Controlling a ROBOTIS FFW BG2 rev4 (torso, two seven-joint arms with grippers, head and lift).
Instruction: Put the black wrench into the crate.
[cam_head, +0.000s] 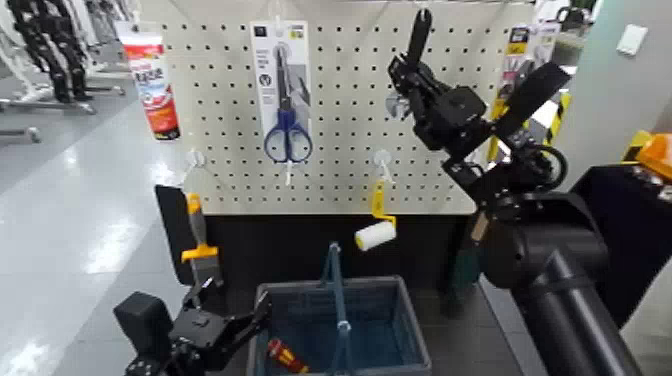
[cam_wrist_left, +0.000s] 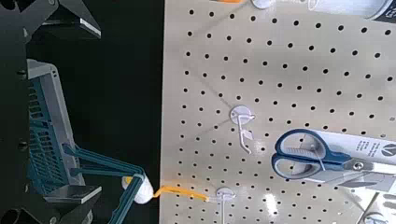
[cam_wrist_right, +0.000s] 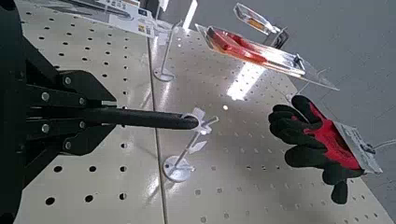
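Note:
The black wrench (cam_head: 421, 30) stands upright against the white pegboard (cam_head: 340, 160) at its upper right. My right gripper (cam_head: 405, 78) is shut on the wrench's lower part. In the right wrist view the wrench's handle (cam_wrist_right: 149, 119) runs from my fingers (cam_wrist_right: 79, 89) out to a white hook (cam_wrist_right: 191, 121) on the board. The blue-grey crate (cam_head: 410, 310) sits on the floor below the board with its bail handle (cam_head: 334, 285) raised. My left gripper (cam_head: 238, 308) hangs low beside the crate's left wall, open and holding nothing.
Blue-handled scissors on a card (cam_head: 287, 110), a red-and-white tube (cam_head: 152, 80), a scraper (cam_head: 197, 235) and a paint roller with a yellow handle (cam_head: 378, 225) hang on the board. A small red item (cam_head: 285, 355) lies in the crate. Black-and-red gloves (cam_wrist_right: 313, 131) hang near the wrench.

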